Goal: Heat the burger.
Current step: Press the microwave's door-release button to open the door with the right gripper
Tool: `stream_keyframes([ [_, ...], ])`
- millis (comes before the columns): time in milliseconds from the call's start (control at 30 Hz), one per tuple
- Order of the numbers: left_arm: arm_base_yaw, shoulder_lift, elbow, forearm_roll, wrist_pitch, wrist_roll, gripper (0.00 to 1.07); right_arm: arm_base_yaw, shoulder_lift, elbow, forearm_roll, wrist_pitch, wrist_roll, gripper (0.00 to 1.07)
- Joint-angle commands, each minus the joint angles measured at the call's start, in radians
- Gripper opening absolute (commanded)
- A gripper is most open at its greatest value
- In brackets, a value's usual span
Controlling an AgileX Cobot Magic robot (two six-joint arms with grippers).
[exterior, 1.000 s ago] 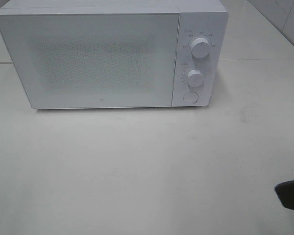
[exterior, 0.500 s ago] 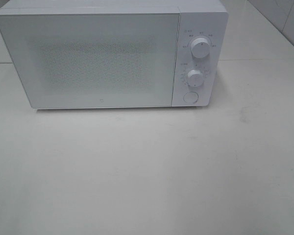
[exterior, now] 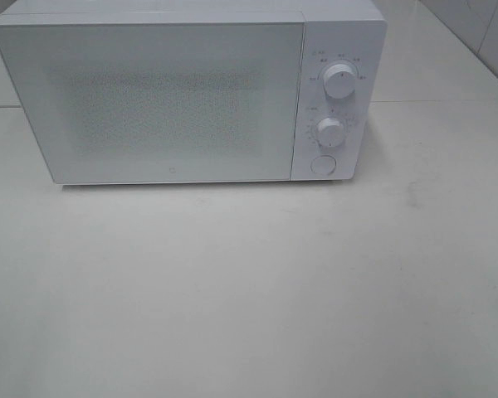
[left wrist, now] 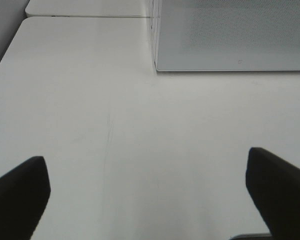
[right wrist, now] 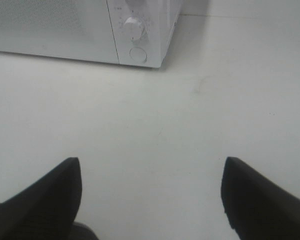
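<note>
The burger is out of view in every frame. A white microwave (exterior: 174, 91) stands at the back of the table with its door (exterior: 158, 99) shut; nothing can be made out through the speckled window. My left gripper (left wrist: 146, 170) hangs open over bare table in front of the microwave's (left wrist: 230, 35) left corner, holding nothing. My right gripper (right wrist: 151, 170) is open too and empty, some way in front of the microwave's (right wrist: 65, 30) control panel. Neither gripper shows in the exterior high view.
The microwave's panel carries an upper knob (exterior: 339, 81), a lower knob (exterior: 330, 131) and a round button (exterior: 322, 164). The white table (exterior: 249, 290) stretches in front. A seam between tabletops (left wrist: 90, 16) runs behind, on the left.
A dark part of the right arm at the lower right edge of the exterior high view one second ago has slipped out of that view. The microwave has not changed.
</note>
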Motion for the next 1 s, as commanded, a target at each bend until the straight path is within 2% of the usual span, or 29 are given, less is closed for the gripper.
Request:
stream_keyframes([
  [33, 0.001, -0.023, 0.0, -0.007, -0.006, -0.001, 1.0, -0.008, -0.043, 0.001, -0.006, -0.003, -0.007, 0.76],
  [567, 0.001, -0.017, 0.0, -0.005, -0.006, -0.001, 1.0, -0.008, -0.041, -0.014, -0.005, -0.026, -0.006, 0.75],
  [800, 0.001, -0.017, 0.0, -0.005, -0.006, -0.001, 1.0, -0.008, -0.006, -0.024, -0.003, -0.222, -0.006, 0.75],
  [1000, 0.001, -0.017, 0.0, -0.005, -0.006, -0.001, 1.0, -0.008, 0.066, -0.014, -0.004, -0.271, -0.006, 0.75],
])
